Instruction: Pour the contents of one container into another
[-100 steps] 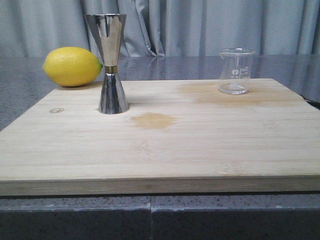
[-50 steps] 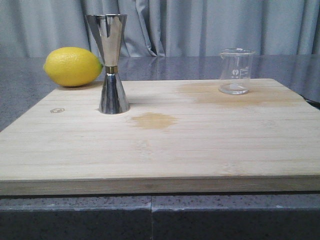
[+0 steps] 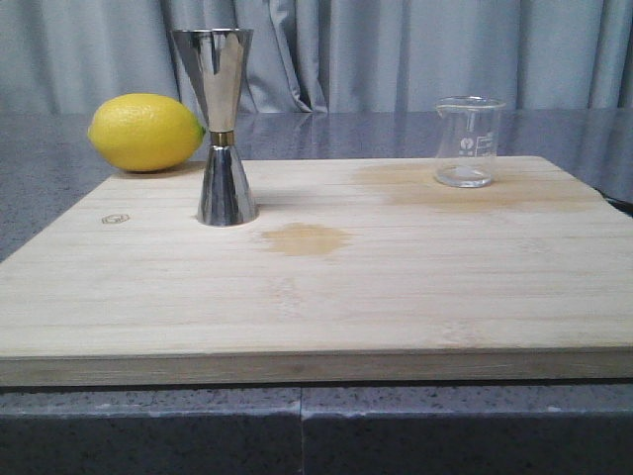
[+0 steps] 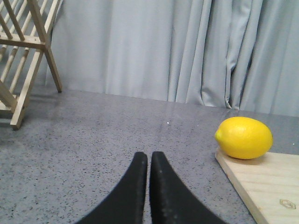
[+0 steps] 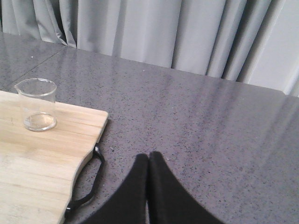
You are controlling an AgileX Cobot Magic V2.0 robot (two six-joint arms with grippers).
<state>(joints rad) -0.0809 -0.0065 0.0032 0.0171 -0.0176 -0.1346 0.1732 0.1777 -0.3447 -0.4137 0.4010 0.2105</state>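
The small clear glass beaker (image 3: 467,142) stands upright at the back right of the wooden board (image 3: 316,297); the right wrist view shows the beaker (image 5: 37,104) near the board's corner. The steel hourglass jigger (image 3: 222,126) with a gold waist band stands upright at the back left of the board. Neither gripper appears in the front view. My left gripper (image 4: 148,156) is shut and empty over grey countertop, left of the board. My right gripper (image 5: 149,156) is shut and empty over countertop, right of the board.
A yellow lemon (image 3: 144,132) lies on the board's back left corner, also the lemon (image 4: 244,137) in the left wrist view. A wooden rack (image 4: 25,56) stands far left. A black strap (image 5: 91,179) hangs off the board's right edge. Damp stains (image 3: 305,238) mark the board. Grey curtain behind.
Nothing on the board has moved; the whole front view has shifted a few pixels to the right.
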